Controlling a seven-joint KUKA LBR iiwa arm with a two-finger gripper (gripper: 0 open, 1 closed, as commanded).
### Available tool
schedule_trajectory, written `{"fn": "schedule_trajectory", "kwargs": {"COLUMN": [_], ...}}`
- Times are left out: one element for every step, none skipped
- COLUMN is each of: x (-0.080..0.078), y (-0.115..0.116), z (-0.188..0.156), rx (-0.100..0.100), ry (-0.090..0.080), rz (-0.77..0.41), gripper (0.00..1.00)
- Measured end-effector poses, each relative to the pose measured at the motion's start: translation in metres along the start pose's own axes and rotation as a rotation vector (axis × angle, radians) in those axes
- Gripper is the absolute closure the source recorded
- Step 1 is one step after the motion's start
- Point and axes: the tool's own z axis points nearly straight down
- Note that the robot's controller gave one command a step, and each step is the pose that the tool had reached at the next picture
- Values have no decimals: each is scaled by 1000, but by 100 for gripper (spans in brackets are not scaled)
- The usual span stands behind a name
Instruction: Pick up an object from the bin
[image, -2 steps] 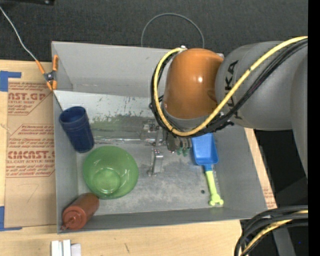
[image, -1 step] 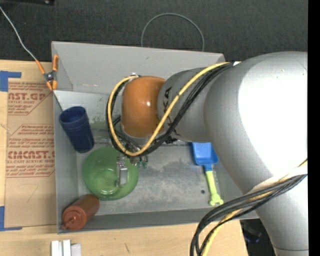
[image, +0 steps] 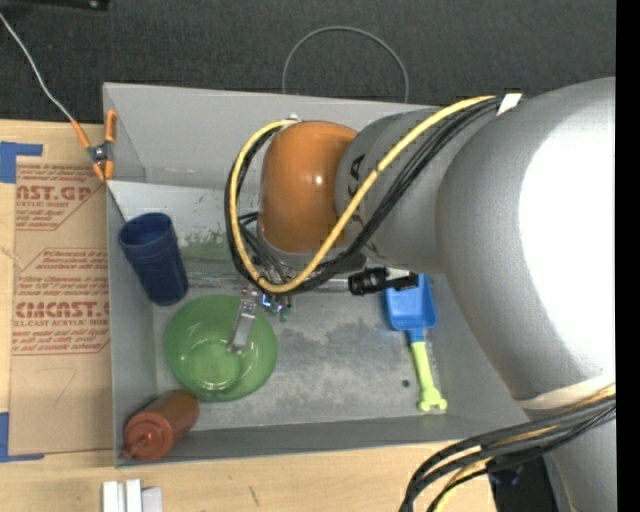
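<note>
looking down into the grey metal bin (image: 330, 125), the view showed the gripper (image: 243, 328) lowered over a translucent green bowl (image: 200, 368) at the lower left of the bin floor. whether the claw stood open or closed could not be told, nor whether it had hold of anything. the bowl was round, smooth and glossy, seemingly plastic, and sat upright with its mouth facing up; being circular, it had no long axis. the gripper's metal tip lay over the bowl's upper right rim. a dark blue cup (image: 153, 258) stood just beside the bowl's upper left, its rim toward the upper left. a reddish-brown squeeze bottle (image: 160, 425) lay in the lower left corner, cap pointing down-left. a blue toy shovel (image: 410, 308) lay well apart to the right, its yellow-green handle (image: 427, 375) running downward. an orange cover (image: 305, 185) capped the wrist, looped by yellow and black cables (image: 236, 205).
</note>
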Motion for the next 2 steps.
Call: {"fn": "schedule_trajectory", "kwargs": {"x": [-8,-8], "y": [7,25], "z": [72,66], "rx": [2,-2], "ry": [15,-1], "rz": [-368,62], "gripper": [0,0]}}
